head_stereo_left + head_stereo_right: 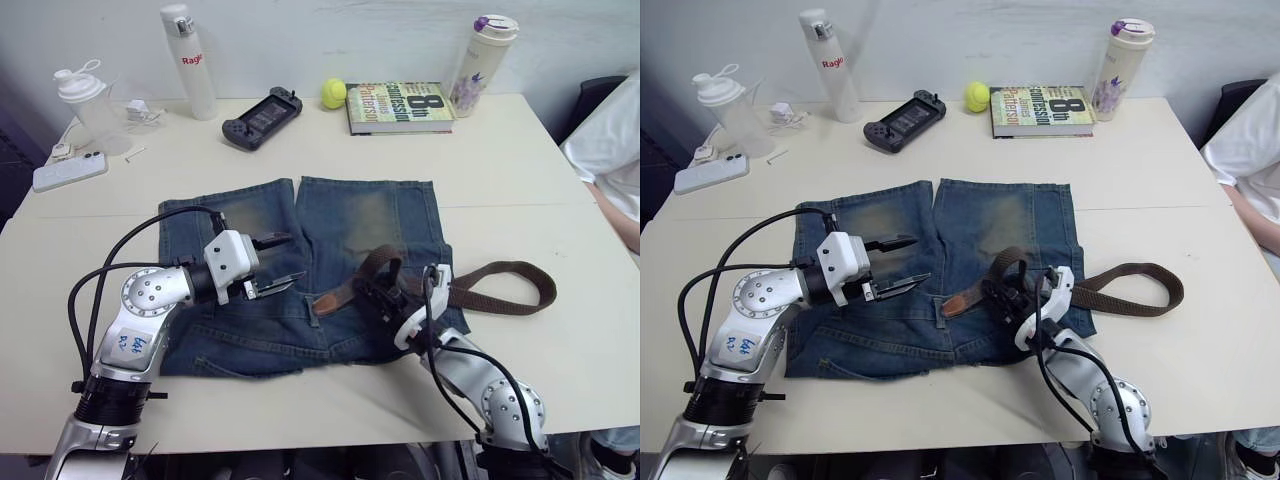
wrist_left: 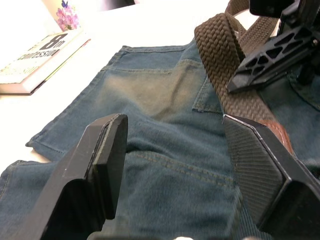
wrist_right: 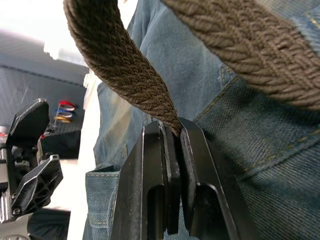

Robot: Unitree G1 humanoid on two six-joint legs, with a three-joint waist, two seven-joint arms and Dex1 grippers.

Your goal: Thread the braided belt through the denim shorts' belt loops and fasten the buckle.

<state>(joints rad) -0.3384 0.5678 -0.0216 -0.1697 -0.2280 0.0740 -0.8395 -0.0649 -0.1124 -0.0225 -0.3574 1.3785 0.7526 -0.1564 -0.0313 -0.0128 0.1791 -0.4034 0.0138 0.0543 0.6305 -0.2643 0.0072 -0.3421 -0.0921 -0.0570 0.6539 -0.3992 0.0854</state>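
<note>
braided belt (image 1: pixel 500 285) lies partly over the denim shorts (image 1: pixel 300 260), which are spread flat on the desk (image 1: pixel 560 180) with their legs toward the far edge; in the left eye view one end of the strap loops out past the shorts' right side onto bare desk, while its tan leather tip (image 1: pixel 330 301) rests on the denim near the middle. the right end effector (image 1: pixel 380 293) is clamped on the strap just behind that tip, and the left end effector (image 1: pixel 282 263) hangs above the left leg with its fingers apart, grasping nothing. right eye view: same layout; a book (image 1: pixel 1042 108), a tennis ball (image 1: pixel 976 96) and a game controller (image 1: pixel 902 120) lie well apart from the work at the far edge. left wrist view: two black fingers (image 2: pixel 102 160) stand wide apart over the denim, the belt running just beyond them. right wrist view: the strap is pinched between the closed fingers (image 3: pixel 150 190), rising away from them. a belt loop can be made out beside the tip, but not the buckle. judged step: early threading, tip not yet through any loop. the next move likely calls for steering the tip to the waistband while the free end effector steadies the cloth.
</note>
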